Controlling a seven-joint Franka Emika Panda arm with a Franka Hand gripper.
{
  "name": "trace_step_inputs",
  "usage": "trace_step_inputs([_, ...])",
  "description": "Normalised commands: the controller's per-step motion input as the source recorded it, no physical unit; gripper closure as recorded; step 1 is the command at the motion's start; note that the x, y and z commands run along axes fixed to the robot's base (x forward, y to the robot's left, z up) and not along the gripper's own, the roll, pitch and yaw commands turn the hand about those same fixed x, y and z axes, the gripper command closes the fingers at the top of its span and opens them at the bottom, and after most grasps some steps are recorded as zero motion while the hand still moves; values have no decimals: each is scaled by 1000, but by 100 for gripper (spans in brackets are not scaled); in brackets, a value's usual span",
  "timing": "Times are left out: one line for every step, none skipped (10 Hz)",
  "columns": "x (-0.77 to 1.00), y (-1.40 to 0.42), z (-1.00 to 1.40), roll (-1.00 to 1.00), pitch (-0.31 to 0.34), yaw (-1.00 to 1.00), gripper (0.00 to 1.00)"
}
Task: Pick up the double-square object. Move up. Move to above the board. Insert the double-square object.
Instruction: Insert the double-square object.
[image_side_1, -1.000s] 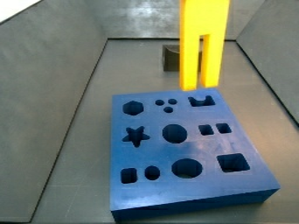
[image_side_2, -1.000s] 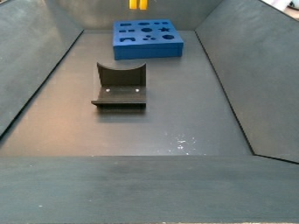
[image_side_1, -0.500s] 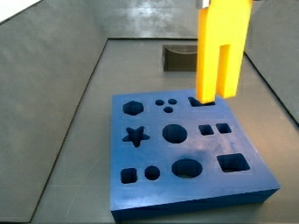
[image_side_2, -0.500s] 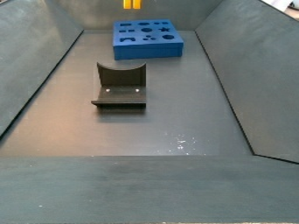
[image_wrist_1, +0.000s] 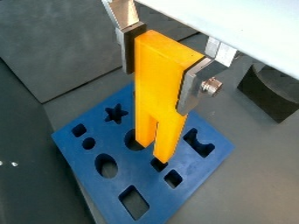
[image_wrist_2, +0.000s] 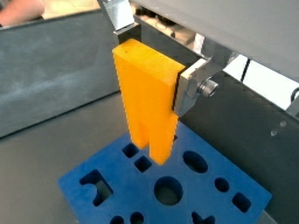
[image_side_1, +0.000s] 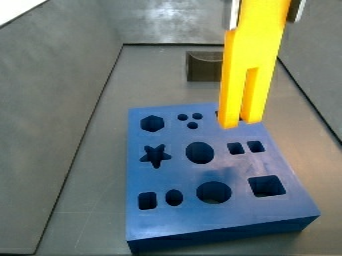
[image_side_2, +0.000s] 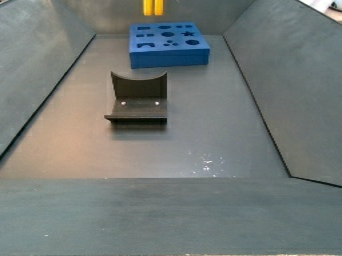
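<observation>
double-square object (image_wrist_1: 158, 96) upright, clamped in gripper (image_wrist_1: 163, 58), prongs over board (image_wrist_1: 111, 175).

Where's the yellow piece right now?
The yellow piece hangs upright, prongs down, over the board's far edge in a side view, clamped in the gripper, with the fixture behind it.

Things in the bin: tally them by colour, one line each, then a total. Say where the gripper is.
Yellow-orange: 1, the double-square object
Blue: 1, the board
Dark: 1, the fixture
Total: 3
The gripper holds the double-square object upright above the board.
</observation>
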Motion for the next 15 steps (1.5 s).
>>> trace_step_inputs([714, -89, -103, 286, 183, -109, 100])
trace_step_inputs([703, -11, 0, 0, 77, -83, 100])
trace_step_inputs([174, 0, 0, 0, 0, -74, 100])
trace_step_inputs([657, 0, 0, 0, -16, -129, 100])
trace_step_inputs([937, 0, -149, 43, 0, -94, 100])
trace_step_inputs([971, 0, -191, 77, 0, 0, 100])
trace_step_inputs([709, 0, -234, 114, 33, 0, 100])
trace_step_inputs([466, -9, -294, 96, 43, 23, 100])
trace_step_inputs([500, -17, -320, 70, 19, 3, 100])
trace_step_inputs([534, -14, -331, 49, 0, 6, 100])
trace_step_inputs([560, -6, -306, 43, 0, 9, 100])
trace_step_inputs([543, 0, -237, 9, 0, 0, 100])
trace_step_inputs([343, 0, -154, 9, 0, 0, 100])
trace_step_inputs([0, 0, 0, 4, -10, 0, 100])
trace_step_inputs([0, 0, -26, 0, 0, 0, 100])
